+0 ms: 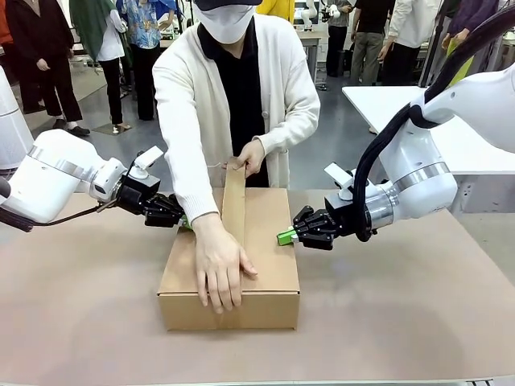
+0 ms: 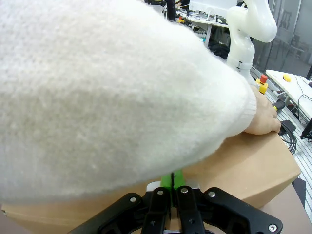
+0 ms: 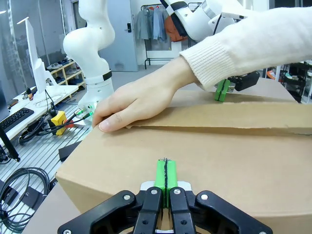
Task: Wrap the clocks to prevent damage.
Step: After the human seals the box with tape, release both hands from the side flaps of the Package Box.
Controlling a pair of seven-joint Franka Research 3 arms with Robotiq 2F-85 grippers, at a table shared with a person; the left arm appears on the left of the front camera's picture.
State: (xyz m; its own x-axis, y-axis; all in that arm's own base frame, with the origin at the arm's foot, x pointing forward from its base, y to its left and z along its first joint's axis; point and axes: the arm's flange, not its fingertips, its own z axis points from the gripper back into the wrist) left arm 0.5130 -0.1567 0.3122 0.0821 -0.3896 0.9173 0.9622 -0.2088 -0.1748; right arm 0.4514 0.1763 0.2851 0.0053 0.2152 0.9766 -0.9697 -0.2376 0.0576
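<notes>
Right hand (image 1: 283,236) closed at cardboard box (image 1: 265,265), long axis front-to-back

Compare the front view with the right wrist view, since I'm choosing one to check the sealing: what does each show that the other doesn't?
Front view alone: the person's far hand holding the brown strip up at the box's far edge, and the right gripper seen from outside, shut, its pads over the box's top at the right edge.

Right wrist view alone: the long edge of the brown strip, raised over the box's top, close up.

Both: the cardboard box, the person's near hand pressing its top, and the left gripper, shut at the opposite side.
</notes>
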